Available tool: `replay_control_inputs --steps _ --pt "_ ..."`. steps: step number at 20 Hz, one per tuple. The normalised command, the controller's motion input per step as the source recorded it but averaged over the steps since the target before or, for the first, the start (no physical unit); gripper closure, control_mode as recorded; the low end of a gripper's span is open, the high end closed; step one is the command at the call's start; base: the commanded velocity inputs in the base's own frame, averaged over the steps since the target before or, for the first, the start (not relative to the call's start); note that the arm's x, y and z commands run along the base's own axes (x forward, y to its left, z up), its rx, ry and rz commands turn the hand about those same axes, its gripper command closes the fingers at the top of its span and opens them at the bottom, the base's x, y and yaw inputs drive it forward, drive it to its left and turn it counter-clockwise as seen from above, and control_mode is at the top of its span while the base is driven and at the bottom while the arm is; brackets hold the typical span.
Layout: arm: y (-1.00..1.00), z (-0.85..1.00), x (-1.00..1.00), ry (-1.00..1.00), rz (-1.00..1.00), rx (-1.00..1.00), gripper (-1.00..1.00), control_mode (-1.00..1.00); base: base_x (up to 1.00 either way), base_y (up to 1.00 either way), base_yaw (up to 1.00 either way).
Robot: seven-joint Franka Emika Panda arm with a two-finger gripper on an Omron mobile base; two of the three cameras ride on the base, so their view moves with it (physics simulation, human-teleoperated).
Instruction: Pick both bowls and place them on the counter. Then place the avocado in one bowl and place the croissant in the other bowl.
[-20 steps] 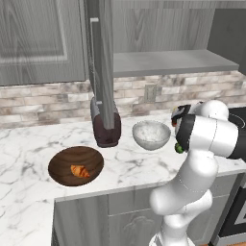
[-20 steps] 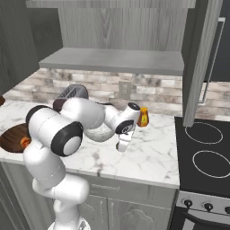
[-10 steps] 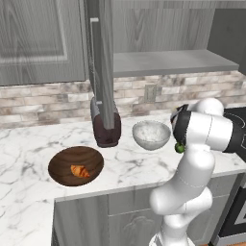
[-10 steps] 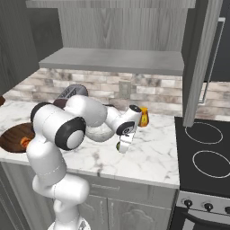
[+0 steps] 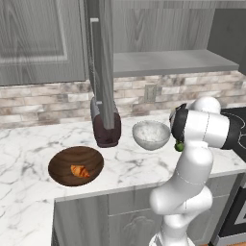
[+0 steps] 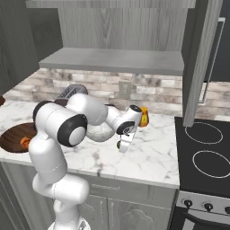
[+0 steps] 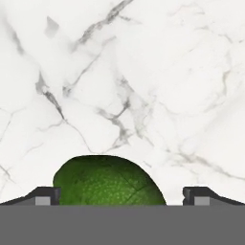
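The avocado [image 7: 109,184] lies on the white marble counter [image 7: 143,72], and my open gripper [image 7: 124,197] straddles it, one fingertip on each side, the left one right at its edge and only the right one clear of it. From the right base, the gripper [image 6: 121,144] points down at the counter [image 6: 157,157] just in front of the pale marbled bowl [image 6: 99,133], which my arm mostly hides. A sliver of the avocado [image 5: 179,146] peeks out beside my forearm, right of the pale bowl [image 5: 151,134]. The croissant [image 5: 79,171] rests inside the dark brown wooden bowl [image 5: 76,166], far left on the counter [image 5: 125,168].
A dark appliance [image 5: 106,129] stands behind the bowls, with an open cabinet door [image 5: 102,62] hanging over it. An upright orange bottle-like thing [image 6: 143,117] stands behind my hand. The black stove [image 6: 206,150] borders the counter on the right. A grey shelf [image 6: 117,60] runs above.
My hand has sunk a little toward the counter, staying open. The bowls and the croissant have not moved.
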Motion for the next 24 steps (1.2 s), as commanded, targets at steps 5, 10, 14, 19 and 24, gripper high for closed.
replay_control_inputs --steps 5,10,14,19,24 --pt "0.27 -0.2 0.04 0.03 -0.01 0.0 1.0 -1.0 0.0 0.0 0.0" --pt "0.17 -0.1 0.03 0.0 0.0 0.01 1.0 -1.0 0.0 0.0 0.0" --pt "0.0 -0.01 0.0 0.0 0.0 0.04 1.0 -1.0 0.0 0.0 0.0" --pt "-0.14 0.25 -0.16 0.0 -0.06 0.04 1.0 -1.0 0.0 0.0 0.0" --pt "-0.19 0.49 -0.32 0.0 -0.06 0.02 1.0 -1.0 0.0 0.0 0.0"
